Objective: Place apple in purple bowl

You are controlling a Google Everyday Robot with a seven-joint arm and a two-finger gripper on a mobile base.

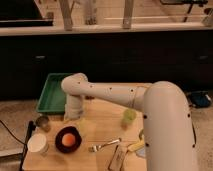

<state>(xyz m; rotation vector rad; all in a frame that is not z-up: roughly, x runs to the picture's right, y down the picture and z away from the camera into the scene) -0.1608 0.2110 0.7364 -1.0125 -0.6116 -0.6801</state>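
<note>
The apple (68, 139), small, round and orange-red, lies inside the purple bowl (58, 138) at the front left of the wooden table. The bowl is dark, glossy and shallow. My white arm reaches from the right across the table to the left. My gripper (74, 116) points down just behind the bowl, slightly to its right, above the table and apart from the apple.
A white cup (38, 144) stands left of the bowl and a small metal can (42, 122) behind it. A green tray (52, 93) sits at the back left. A light-green cup (129, 117), a fork (105, 146), a yellow item (136, 146) and a tan flat object (117, 160) lie to the right.
</note>
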